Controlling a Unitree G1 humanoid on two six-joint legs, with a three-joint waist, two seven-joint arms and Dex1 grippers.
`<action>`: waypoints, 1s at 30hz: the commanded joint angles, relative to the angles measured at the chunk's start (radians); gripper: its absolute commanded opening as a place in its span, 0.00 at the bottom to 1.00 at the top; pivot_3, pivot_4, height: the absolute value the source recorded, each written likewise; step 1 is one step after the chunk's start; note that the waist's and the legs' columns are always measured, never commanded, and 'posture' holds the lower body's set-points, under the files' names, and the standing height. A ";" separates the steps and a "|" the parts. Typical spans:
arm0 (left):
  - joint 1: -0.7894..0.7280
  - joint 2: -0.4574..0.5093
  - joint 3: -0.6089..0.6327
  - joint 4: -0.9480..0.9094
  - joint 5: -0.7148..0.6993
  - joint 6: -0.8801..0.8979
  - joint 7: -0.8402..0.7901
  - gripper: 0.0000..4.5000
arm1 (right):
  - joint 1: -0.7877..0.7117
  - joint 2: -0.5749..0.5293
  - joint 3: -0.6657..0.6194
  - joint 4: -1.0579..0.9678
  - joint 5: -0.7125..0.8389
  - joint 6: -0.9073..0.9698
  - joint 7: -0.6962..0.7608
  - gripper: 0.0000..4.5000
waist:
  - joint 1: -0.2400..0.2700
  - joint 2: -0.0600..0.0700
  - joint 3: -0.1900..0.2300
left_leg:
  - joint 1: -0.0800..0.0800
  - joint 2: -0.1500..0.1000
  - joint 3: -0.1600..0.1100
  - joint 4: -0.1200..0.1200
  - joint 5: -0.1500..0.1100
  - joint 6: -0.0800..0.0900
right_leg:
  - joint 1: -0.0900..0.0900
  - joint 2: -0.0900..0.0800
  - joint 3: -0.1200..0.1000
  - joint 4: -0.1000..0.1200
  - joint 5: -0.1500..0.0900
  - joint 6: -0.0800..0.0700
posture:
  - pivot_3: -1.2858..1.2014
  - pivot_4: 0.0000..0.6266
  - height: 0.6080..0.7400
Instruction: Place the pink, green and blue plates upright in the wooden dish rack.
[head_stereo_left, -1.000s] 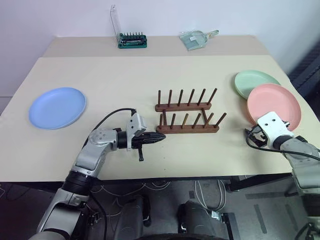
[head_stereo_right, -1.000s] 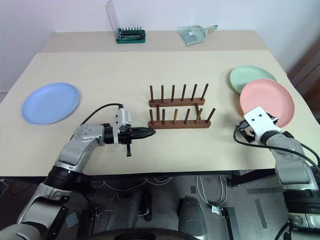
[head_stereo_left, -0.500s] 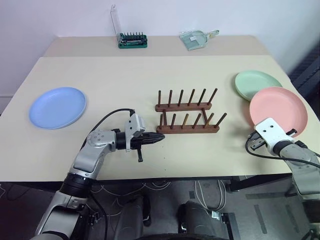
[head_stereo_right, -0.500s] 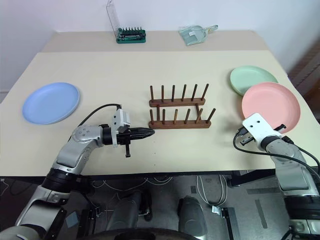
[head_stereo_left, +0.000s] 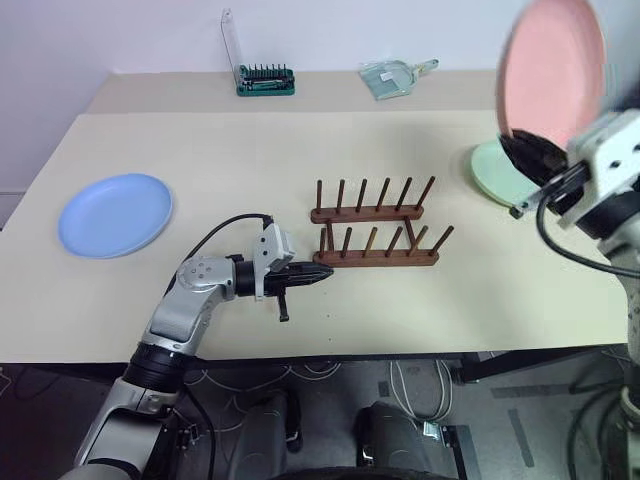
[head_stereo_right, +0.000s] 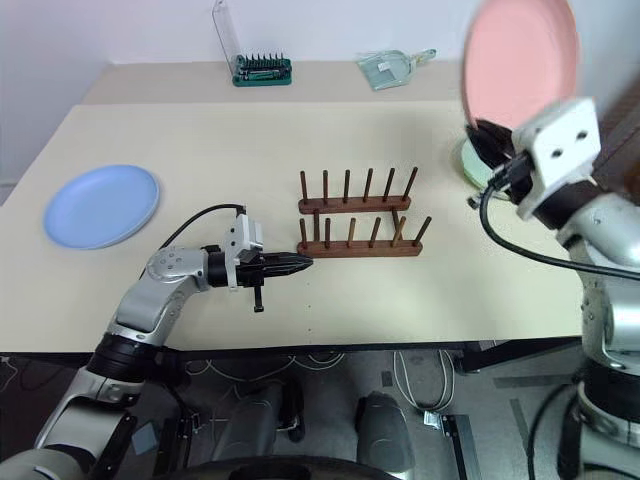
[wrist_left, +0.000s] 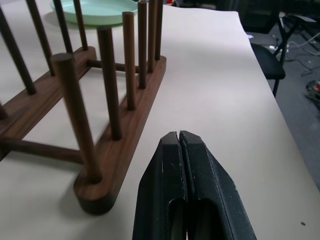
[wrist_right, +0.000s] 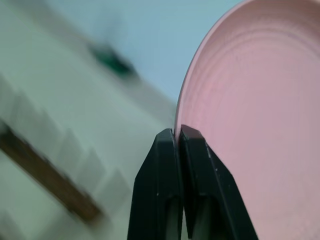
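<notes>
Pink round plate (head_stereo_left: 550, 65) upright, peg-lined wooden rack (head_stereo_left: 375, 235)

A beige table (head_stereo_left: 250, 150) stands against a pale wall (head_stereo_left: 120, 35), cables (head_stereo_left: 420, 385) lying on the floor beneath.

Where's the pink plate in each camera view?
Left eye: pink plate top right, lifted on edge by the right gripper.
Right eye: top right, above the rack.
Left wrist: not in it.
Right wrist: right side, rim pinched.
Shared landmark: the rack.
</notes>
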 joint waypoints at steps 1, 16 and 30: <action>-0.006 -0.006 0.007 -0.013 -0.011 -0.021 0.003 0.00 | -0.028 0.042 -0.037 -0.047 0.296 0.128 0.013 0.01 | 0.002 0.000 0.000 | 0.000 0.000 0.000 0.000 -0.001 0.001 | 0.001 0.000 0.000 -0.001 0.000 0.000 | 0.52 0.24 0.97; 0.034 0.016 0.022 -0.042 -0.019 -0.023 0.022 0.00 | -0.008 0.023 -0.079 0.126 0.585 0.238 0.031 0.01 | -0.003 0.000 0.000 | -0.001 -0.002 0.000 0.000 -0.004 0.007 | 0.000 -0.001 0.000 -0.001 0.000 0.000 | 0.52 0.24 0.97; 0.041 0.026 0.025 -0.034 -0.020 -0.029 0.017 0.00 | 0.036 0.015 -0.104 0.258 0.676 0.286 0.094 0.01 | -0.003 0.000 0.000 | -0.001 -0.002 0.000 0.000 -0.004 0.007 | 0.000 -0.001 0.000 -0.001 0.000 0.000 | 0.52 0.24 0.97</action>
